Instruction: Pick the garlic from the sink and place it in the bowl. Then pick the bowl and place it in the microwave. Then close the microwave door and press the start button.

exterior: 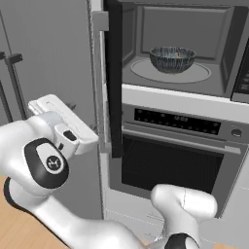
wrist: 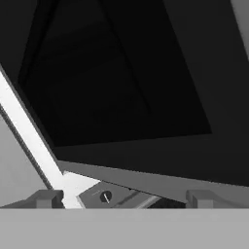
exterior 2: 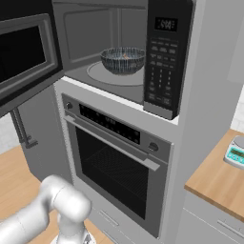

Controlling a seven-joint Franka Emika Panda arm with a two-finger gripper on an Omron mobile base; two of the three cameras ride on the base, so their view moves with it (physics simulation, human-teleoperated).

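The bowl [exterior: 172, 59] sits upright on the round turntable [exterior: 202, 74] inside the microwave [exterior: 228, 53], rim up, roughly centred on the plate. A small pale lump shows inside it in both base views, likely the garlic [exterior 2: 126, 55], too small to tell for sure. The left base view shows the microwave door [exterior: 115, 78] edge-on, a tall dark slab standing out from the cabinet at the left of the cavity, its long axis vertical. The right base view shows the door's inner face instead, dark window framed in grey, swung wide toward the camera at upper left, plus the control panel [exterior 2: 163, 57] on the right of the cavity and a small scale [exterior 2: 235, 152] on a wooden counter [exterior 2: 217, 183]. Below the microwave is the oven [exterior 2: 116, 162]. Hand view: gripper [wrist: 124, 198] empty, its fingertips [wrist: 46, 198] far apart, looking at a dark panel close up.
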